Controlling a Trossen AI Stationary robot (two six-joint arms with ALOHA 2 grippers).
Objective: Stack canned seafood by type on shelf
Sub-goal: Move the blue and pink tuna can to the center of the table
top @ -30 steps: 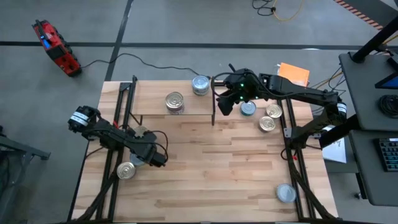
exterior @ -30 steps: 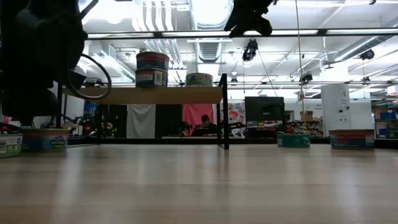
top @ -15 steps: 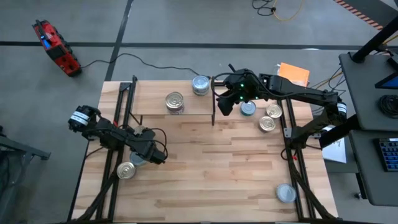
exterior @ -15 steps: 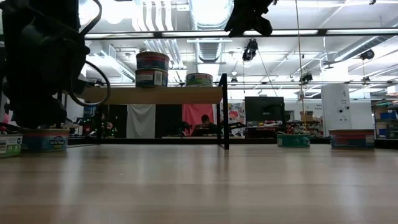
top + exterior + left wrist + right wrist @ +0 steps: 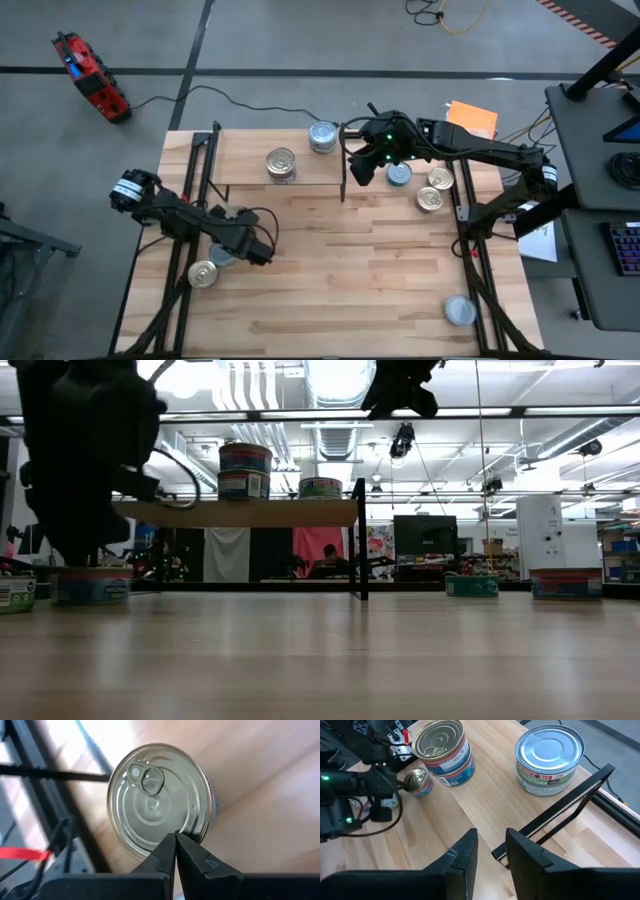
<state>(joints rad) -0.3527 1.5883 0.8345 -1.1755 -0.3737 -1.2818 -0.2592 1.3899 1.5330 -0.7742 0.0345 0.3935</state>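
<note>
The left gripper [image 5: 258, 252] hangs low over the left side of the bench [image 5: 350, 280], jaws pinched together with nothing between them. Straight ahead of its tips in the left wrist view sits a tin [image 5: 160, 800] lying flat, gold lid and pull tab up. From above, the gripper seems to be right at a can [image 5: 224, 258] that its arm mostly hides, with a second gold-lidded can [image 5: 203, 272] just beside it towards the bench corner; which of the three cans on that side the wrist camera shows I cannot tell. The jaws would have to spread before they could straddle a rim, I'd say.

The right gripper [image 5: 366, 172] hovers beyond the shelf's [image 5: 240, 165] dark end post, jaws slightly apart and empty.

On the shelf stands a two-high stack [image 5: 443, 752], gold lid on top, and well apart from it a single silver-lidded tin [image 5: 549, 759] whose label reads "TUNA". Three more tins [image 5: 420, 185] cluster on the bench near the right gripper, and a lone silver one [image 5: 460, 310] sits at the near right corner. The left arm is plainly nearer the three left-hand cans.
</note>
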